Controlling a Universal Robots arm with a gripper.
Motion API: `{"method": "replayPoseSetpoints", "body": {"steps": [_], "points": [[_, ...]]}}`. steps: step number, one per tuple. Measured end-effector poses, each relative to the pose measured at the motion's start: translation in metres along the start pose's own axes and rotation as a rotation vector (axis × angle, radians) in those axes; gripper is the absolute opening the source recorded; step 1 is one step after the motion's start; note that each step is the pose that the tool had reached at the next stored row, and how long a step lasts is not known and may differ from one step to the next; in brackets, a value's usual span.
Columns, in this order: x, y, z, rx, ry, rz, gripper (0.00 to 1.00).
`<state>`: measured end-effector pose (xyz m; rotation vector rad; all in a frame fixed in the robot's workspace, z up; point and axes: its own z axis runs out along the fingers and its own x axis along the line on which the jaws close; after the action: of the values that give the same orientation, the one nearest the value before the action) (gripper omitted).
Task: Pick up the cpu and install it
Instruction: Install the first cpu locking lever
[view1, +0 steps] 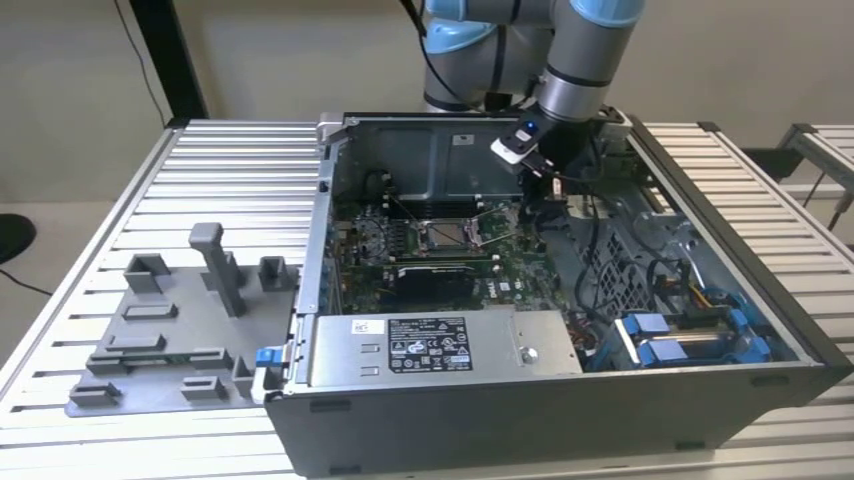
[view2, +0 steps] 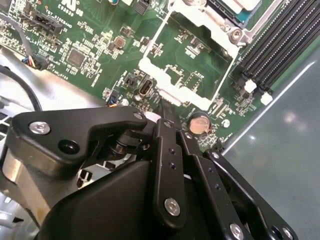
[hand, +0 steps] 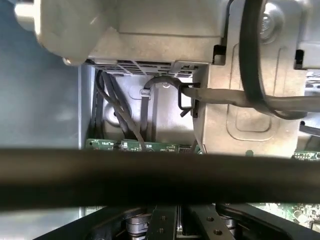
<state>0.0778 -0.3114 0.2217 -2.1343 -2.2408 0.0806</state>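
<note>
Pincer (view2: 167, 111) sat low over the motherboard (view2: 95, 47), near the socket (view1: 441, 236); couldn't tell its opening or load. Risk: clipping board parts, snagging nearby cables (hand: 118, 113).

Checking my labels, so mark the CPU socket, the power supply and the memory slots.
CPU socket (view1: 441, 236): exterior view, middle of the square frame.
power supply (view1: 434, 345): exterior view, on its top label.
memory slots (view2: 280, 40): second wrist view, midway along one black slot.
</note>
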Motion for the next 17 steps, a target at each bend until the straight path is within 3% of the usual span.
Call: {"method": "replayPoseSetpoints", "body": {"steps": [2,3,7,8,11,12,14,17], "points": [[-0.0001,0.0024,0.0011,0.0125,-0.0005,-0.005,0.0],[-0.0001,0.0032,0.0014,0.0221,-0.001,-0.007,0.0],[-0.0002,0.0054,0.0016,0.0677,-0.0028,-0.016,0.0],[-0.0002,0.0061,0.0015,0.0715,-0.003,-0.019,0.0],[-0.0002,0.0067,0.0015,0.0724,-0.0037,-0.024,0.0],[-0.0003,0.0069,0.0015,0.0756,-0.0032,-0.024,0.0],[-0.0004,0.0069,0.0009,0.0897,-0.0028,-0.025,0.0],[-0.0004,0.007,0.0007,0.1216,-0.0007,-0.025,0.0]]}}
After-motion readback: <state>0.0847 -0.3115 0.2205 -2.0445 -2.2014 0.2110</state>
